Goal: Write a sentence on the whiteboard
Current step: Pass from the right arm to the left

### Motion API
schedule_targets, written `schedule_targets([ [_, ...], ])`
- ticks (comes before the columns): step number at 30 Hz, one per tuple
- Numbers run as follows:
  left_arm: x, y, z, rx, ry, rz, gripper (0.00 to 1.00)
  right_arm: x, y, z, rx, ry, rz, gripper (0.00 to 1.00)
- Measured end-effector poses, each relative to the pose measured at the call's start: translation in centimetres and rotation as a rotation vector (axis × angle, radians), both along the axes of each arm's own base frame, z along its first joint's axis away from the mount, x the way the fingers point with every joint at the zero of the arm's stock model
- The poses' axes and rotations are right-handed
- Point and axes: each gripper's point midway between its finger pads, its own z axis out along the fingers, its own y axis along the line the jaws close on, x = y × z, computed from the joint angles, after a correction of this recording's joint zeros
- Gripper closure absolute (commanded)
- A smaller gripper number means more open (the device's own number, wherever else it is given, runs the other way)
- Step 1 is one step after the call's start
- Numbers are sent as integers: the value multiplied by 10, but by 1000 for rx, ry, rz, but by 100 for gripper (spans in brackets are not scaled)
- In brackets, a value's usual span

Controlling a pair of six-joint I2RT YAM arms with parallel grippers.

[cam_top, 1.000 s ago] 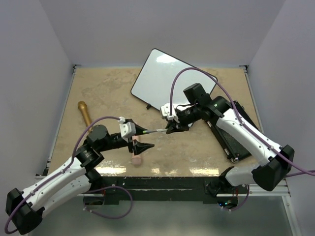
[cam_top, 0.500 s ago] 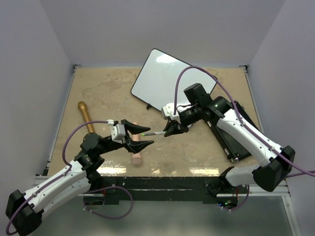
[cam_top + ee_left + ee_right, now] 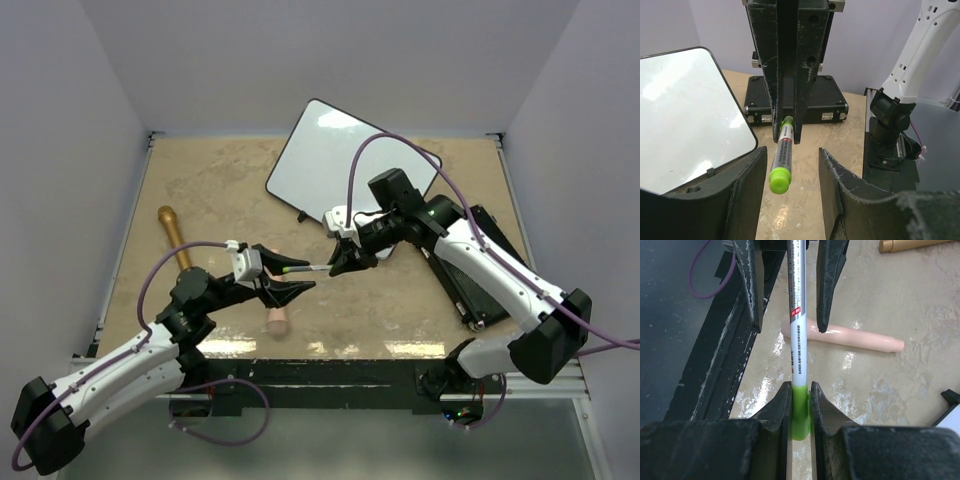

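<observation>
The whiteboard [image 3: 330, 165] lies at the back of the table, also in the left wrist view [image 3: 685, 115]. Its face looks blank and no sentence shows. My right gripper [image 3: 335, 266] [image 3: 800, 390] is shut on one green end of a white marker [image 3: 797, 330], which it holds level above the table. The marker's other green end [image 3: 780, 175] pokes between the jaws of my left gripper [image 3: 303, 272] [image 3: 790, 175]. Those jaws are open, with gaps on both sides of the marker [image 3: 314, 267].
A black flat case [image 3: 480, 270] [image 3: 795, 100] lies at the right, partly under the right arm. A pink cylinder [image 3: 277, 318] [image 3: 850, 337] lies on the table below the left gripper. A gold cylinder [image 3: 172, 232] lies at the left.
My left gripper has moved up around the marker's free end, and its jaws have narrowed. The right gripper and marker have stayed nearly still.
</observation>
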Motion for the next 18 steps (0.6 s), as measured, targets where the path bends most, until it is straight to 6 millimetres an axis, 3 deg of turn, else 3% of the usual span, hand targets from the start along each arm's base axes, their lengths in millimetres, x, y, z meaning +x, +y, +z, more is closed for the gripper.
schedule_targets([
  [12, 6, -8, 3, 42, -11, 36, 62, 6, 4, -5, -25, 6, -39, 100],
  [15, 8, -8, 1, 60, -9, 46, 66, 5, 5, -6, -27, 8, -38, 100],
  [18, 10, -9, 0, 76, -10, 56, 78, 5, 5, -6, -29, 10, -39, 100],
])
